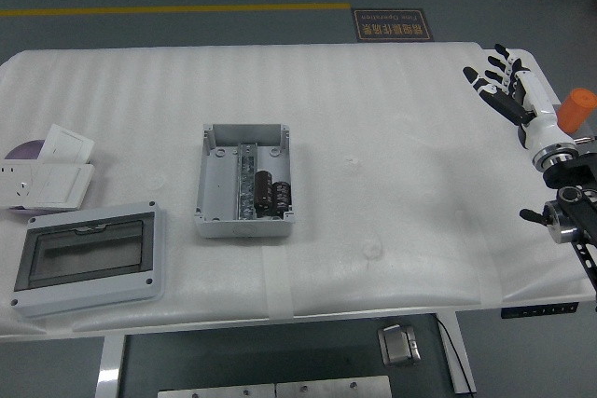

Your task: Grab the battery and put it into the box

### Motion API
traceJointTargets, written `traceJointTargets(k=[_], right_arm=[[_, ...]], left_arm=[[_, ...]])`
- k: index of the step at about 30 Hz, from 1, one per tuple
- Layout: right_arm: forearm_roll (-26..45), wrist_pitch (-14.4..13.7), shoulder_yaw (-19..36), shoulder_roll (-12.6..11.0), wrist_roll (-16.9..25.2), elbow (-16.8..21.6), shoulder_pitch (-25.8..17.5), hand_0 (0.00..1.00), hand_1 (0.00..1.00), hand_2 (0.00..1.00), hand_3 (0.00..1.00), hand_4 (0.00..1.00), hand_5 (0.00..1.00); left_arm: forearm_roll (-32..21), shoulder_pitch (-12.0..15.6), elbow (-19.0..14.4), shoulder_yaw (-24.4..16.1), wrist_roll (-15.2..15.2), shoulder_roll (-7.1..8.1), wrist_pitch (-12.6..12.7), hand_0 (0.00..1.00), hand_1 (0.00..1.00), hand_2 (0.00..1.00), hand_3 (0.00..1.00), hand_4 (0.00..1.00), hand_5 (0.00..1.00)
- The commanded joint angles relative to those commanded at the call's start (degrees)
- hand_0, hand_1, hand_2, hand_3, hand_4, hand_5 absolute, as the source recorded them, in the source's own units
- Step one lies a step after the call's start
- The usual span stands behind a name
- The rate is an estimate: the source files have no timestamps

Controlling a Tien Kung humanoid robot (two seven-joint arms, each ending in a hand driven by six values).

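Batteries [272, 192] lying inside open grey box [244, 180], lower right part. Right hand [509, 90] well right of box, near table edge, fingers spread, holding nothing.

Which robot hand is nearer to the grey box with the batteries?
The right robot hand, fingers spread and empty, is far right of the open grey box, near the table's right edge. The left one is not in view.
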Motion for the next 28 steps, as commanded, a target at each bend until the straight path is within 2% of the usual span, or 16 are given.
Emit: traceJointTargets(k=[5, 11, 15, 16, 21, 22, 28], right_arm=[[6.5, -1.9, 2.1, 0.9, 5.2, -1.2, -1.8, 0.821, 0.847, 0.891, 0.998, 0.837, 0.551], [12.6, -3.1, 3.6, 0.8, 8.3, -0.2, -3.9, 0.808, 0.833, 0.897, 0.998, 0.840, 0.558], [13.9, -3.7, 4.0, 1.0, 9.4, 0.4, -4.5, 0.808, 0.833, 0.897, 0.998, 0.840, 0.558], [14.0, -3.8, 4.1, 1.2, 9.6, 0.5, -4.6, 0.777, 0.813, 0.892, 0.998, 0.835, 0.554], [14.2, -4.2, 4.2, 1.8, 10.0, 0.6, -5.1, 0.777, 0.813, 0.892, 0.998, 0.835, 0.554], [14.2, -4.4, 4.2, 1.9, 10.0, 0.7, -5.2, 0.753, 0.796, 0.879, 0.998, 0.834, 0.559], [13.3, -5.2, 4.2, 2.4, 10.2, 2.6, -6.2, 0.753, 0.796, 0.879, 0.998, 0.834, 0.559]], left_arm=[[-1.5, -0.2, 0.3, 2.1, 0.1, -0.03, -0.1, 0.689, 0.704, 0.523, 0.548, 0.616, 0.394], [0.6, -0.5, 0.6, 0.3, 0.9, 0.38, -0.4, 0.690, 0.704, 0.524, 0.548, 0.621, 0.392], [1.4, -0.6, 0.6, -0.3, 1.1, 0.64, -0.5, 0.690, 0.704, 0.524, 0.548, 0.621, 0.392], [1.7, -0.7, 0.6, -0.5, 1.2, 0.72, -0.6, 0.690, 0.704, 0.524, 0.549, 0.626, 0.395], [2.8, -0.7, 0.6, -1.2, 1.4, 1.22, -0.7, 0.690, 0.704, 0.524, 0.549, 0.626, 0.395], [3.0, -0.7, 0.6, -1.4, 1.5, 1.33, -0.8, 0.690, 0.704, 0.526, 0.549, 0.628, 0.394], [4.7, -0.2, 0.7, -2.8, 2.0, 1.79, -1.0, 0.690, 0.704, 0.526, 0.549, 0.628, 0.394]])
